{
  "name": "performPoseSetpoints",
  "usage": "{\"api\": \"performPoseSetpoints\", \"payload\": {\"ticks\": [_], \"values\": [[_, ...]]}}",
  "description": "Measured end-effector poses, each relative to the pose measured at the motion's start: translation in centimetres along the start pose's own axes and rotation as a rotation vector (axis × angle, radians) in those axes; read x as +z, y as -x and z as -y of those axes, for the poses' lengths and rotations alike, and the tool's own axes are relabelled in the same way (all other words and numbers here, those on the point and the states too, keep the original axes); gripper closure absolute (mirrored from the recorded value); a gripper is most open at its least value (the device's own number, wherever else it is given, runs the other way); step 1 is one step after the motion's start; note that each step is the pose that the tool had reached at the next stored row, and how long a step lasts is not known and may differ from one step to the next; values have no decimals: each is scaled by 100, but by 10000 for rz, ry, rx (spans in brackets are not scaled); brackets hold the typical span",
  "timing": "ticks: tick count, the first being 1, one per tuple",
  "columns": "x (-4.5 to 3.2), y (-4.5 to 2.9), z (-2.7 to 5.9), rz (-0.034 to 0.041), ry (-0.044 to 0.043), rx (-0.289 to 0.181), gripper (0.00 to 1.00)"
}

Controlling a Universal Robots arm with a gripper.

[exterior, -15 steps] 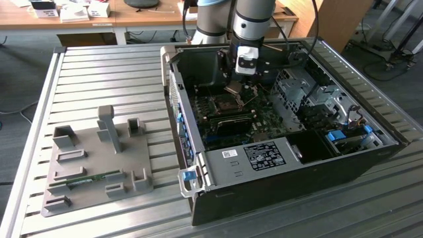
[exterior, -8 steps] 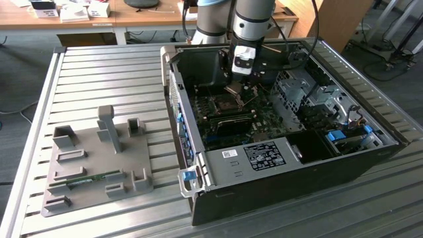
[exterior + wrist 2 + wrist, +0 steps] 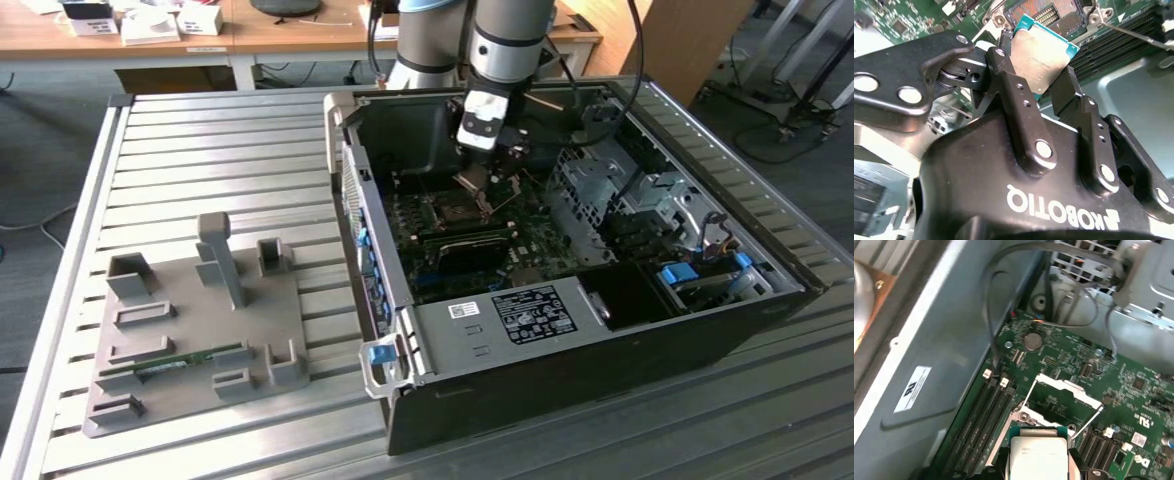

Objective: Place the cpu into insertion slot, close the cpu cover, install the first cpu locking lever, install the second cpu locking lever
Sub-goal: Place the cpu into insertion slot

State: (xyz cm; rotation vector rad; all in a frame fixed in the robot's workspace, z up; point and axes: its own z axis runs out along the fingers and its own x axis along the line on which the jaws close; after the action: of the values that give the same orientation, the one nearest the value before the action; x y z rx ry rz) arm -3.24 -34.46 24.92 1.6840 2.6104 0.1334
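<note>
Exterior view: the arm reaches down into an open computer case (image 3: 400, 400) lying on a slatted metal tabletop (image 3: 214, 150). The end effector (image 3: 489, 180) hangs low over the green board (image 3: 534, 245), near the case's far wall. Drive cages and cables sit on the exterior view's right and the case wall on its left, so sideways room is tight. A grey fixture tray (image 3: 200, 330) lies well apart, outside the case.

Second wrist view: the end effector is clamped on the cpu (image 3: 1041, 55), with its fingers (image 3: 1021, 107) pressing two opposite edges. The chip's silvery face shows toward this camera. The insertion slot (image 3: 1054, 12) is bare, with its contact field exposed, and lies just beyond the chip's far edge, apart from it. Judged from this, the chip is not seated and hangs above and slightly short of the slot. A thin locking lever (image 3: 1134, 32) sticks out beside the slot.

First wrist view: the cpu sits between the fingertips. The cpu cover (image 3: 1066, 387) is swung up and open on the slot's far side, so the path down looks clear. The memory slots (image 3: 981, 412) run alongside, near one chip edge. A coin cell (image 3: 1033, 341) is farther off, and loose cables arc above the board, clear of the slot.
</note>
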Motion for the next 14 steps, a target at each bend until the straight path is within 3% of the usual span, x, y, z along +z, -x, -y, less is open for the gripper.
{"api": "performPoseSetpoints", "payload": {"ticks": [5,14], "values": [[8,0,1,75,14,828,46],[9,0,1,77,17,861,46]]}}
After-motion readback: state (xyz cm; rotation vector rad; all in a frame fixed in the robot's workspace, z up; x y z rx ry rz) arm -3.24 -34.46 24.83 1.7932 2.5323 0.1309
